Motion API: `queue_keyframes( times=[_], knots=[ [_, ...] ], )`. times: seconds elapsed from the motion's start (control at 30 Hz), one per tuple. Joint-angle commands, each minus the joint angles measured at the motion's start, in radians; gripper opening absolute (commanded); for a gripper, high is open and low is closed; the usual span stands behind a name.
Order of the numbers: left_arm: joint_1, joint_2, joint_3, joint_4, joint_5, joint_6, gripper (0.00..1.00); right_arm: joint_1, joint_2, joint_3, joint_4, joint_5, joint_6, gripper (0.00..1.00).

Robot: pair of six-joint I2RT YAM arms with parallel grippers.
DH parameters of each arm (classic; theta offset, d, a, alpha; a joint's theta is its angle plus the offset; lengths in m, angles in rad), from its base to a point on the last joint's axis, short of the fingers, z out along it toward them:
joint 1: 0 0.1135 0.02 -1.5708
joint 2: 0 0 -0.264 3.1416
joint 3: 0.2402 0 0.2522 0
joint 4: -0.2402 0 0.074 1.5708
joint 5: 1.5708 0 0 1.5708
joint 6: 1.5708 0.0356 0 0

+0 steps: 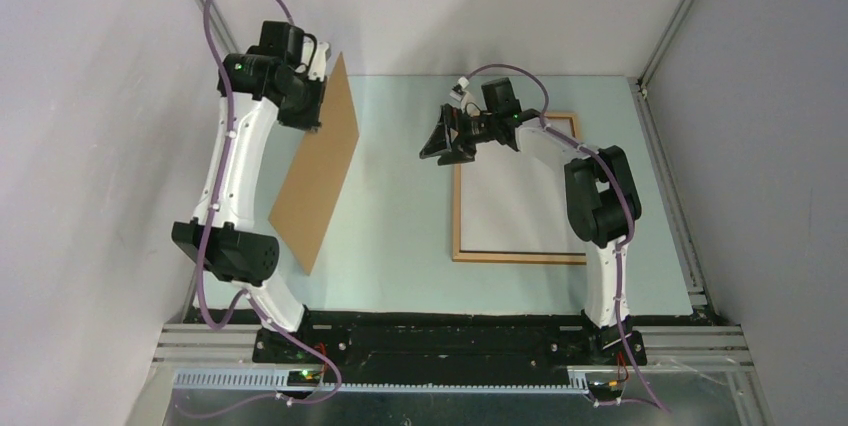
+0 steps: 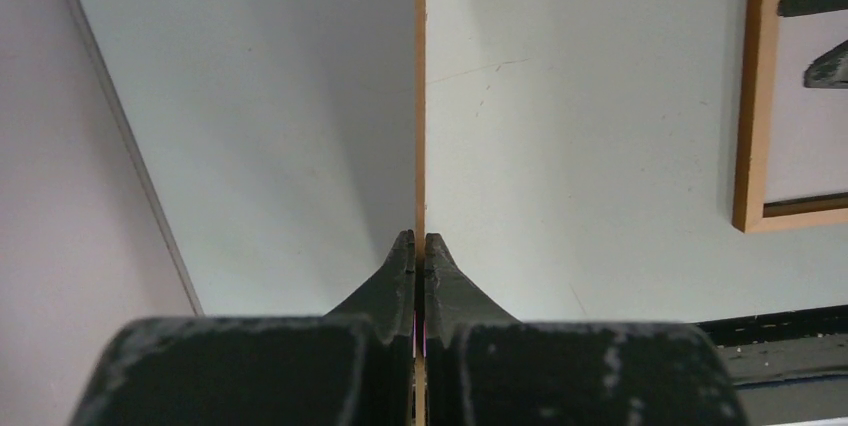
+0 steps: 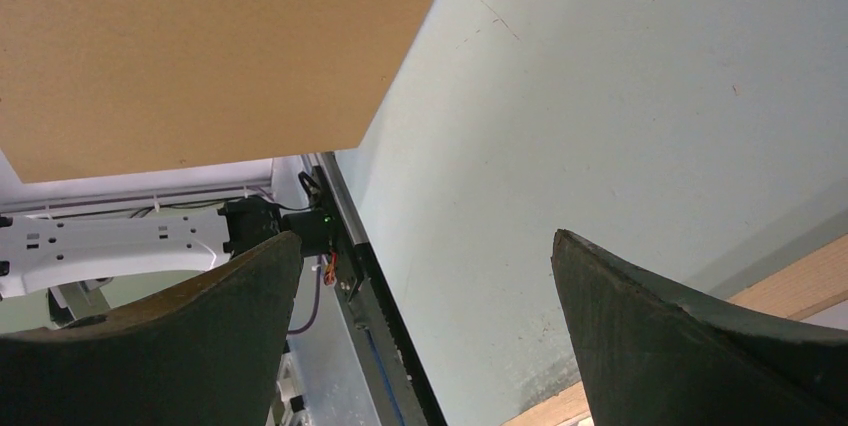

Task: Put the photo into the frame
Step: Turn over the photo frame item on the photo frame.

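My left gripper (image 2: 420,243) clamps the backing board (image 1: 320,171) by its thin edge, right gripper (image 1: 445,141) wide and empty; the board could swing loose.

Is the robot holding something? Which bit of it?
The left gripper pinches the brown board by one edge. The right gripper is open and empty.

Frame (image 1: 517,257) light-brown wood — board (image 1: 320,171) plain tan-brown — table (image 1: 400,236) pale mint green.
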Motion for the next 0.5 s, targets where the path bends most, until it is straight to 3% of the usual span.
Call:
queue_keyframes(
  times=[0.0, 0.47],
  knots=[
    [-0.033, -0.003, 0.054, 0.056, 0.024, -0.039, 0.00, -0.001, -0.045, 0.024, 0.018, 0.005, 0.021, 1.00],
    [-0.081, 0.000, 0.016, 0.135, 0.141, -0.146, 0.00, 0.029, -0.048, 0.118, 0.021, 0.002, 0.090, 0.99]
  ],
)
